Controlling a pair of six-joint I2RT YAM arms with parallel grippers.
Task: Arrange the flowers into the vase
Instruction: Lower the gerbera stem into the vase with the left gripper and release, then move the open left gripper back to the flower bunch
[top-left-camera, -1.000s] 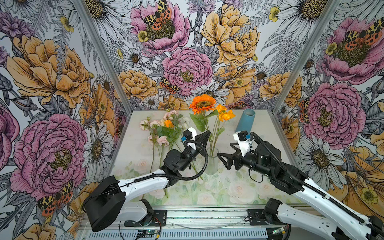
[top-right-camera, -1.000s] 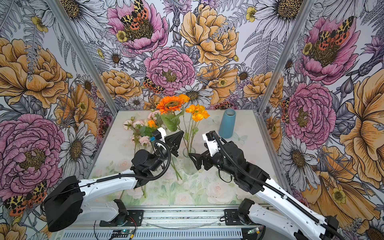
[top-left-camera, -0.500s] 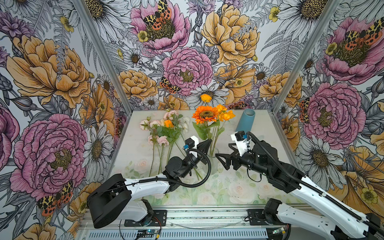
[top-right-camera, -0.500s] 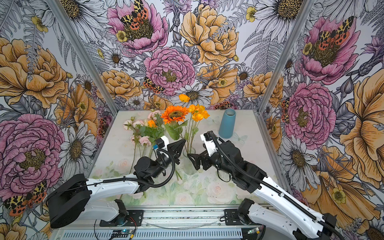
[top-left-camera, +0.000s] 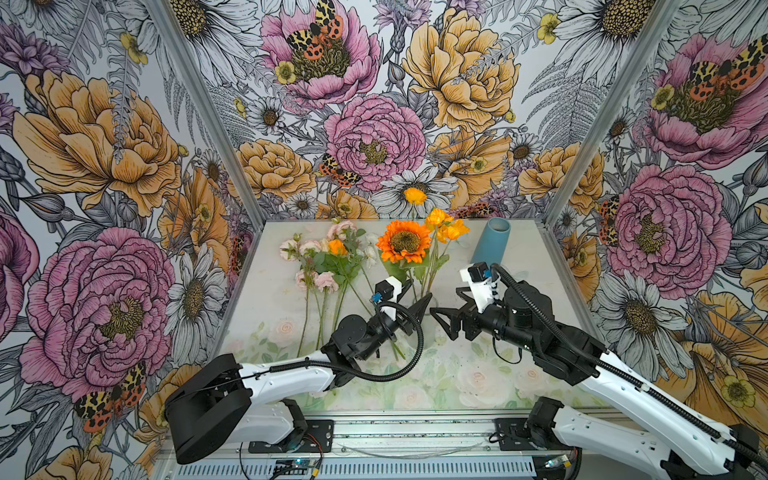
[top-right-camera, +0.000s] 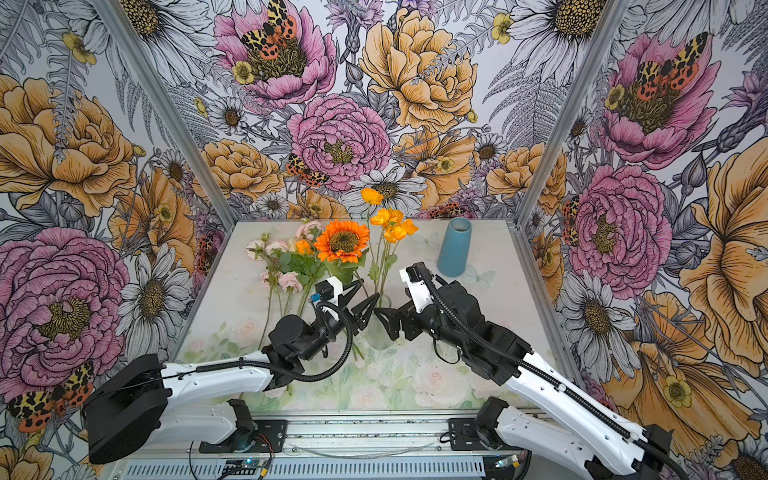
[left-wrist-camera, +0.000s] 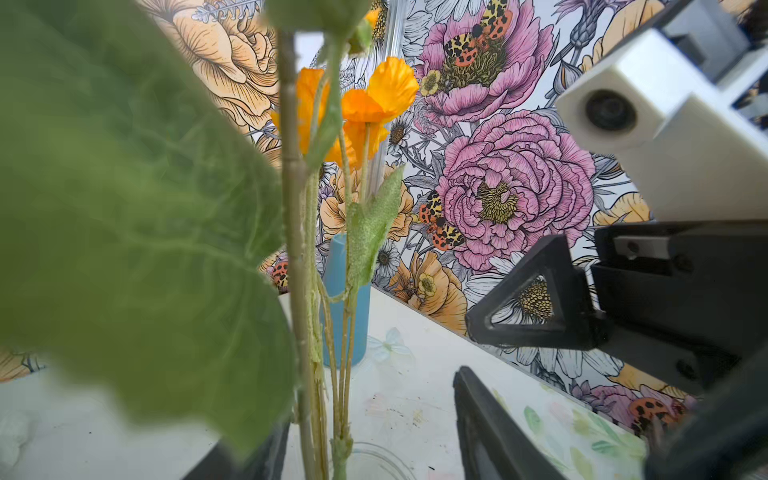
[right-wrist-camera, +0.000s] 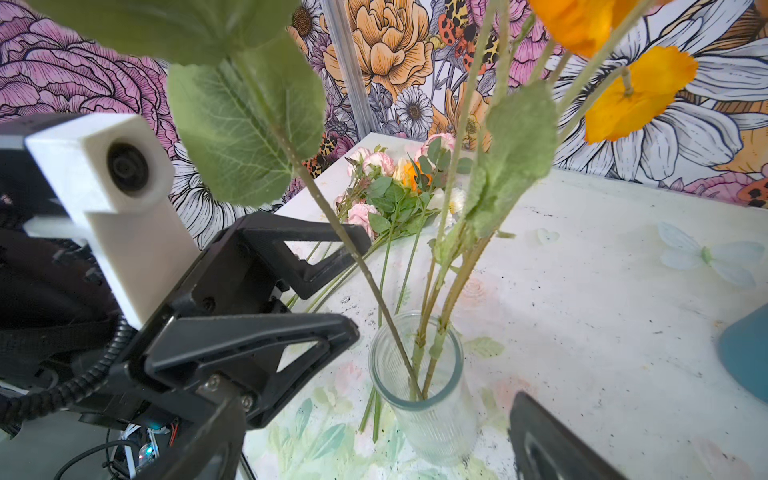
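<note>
A clear glass vase stands mid-table and holds an orange sunflower and a spray of orange poppies. My left gripper is open just above the vase rim. The sunflower stem stands free between its jaws. My right gripper is wide open on the other side, with the vase beside and below its jaws and untouched. The other flowers, pink, white and orange blooms, lie in a bunch at the back left.
A blue tapered vase stands at the back right, behind the right arm. The stems of the lying bunch run toward the left arm. Patterned walls close the table on three sides.
The sunflower has come down into the glass vase with the left gripper. The left gripper then opened and let its stem go. The right gripper stayed open beside the vase.
</note>
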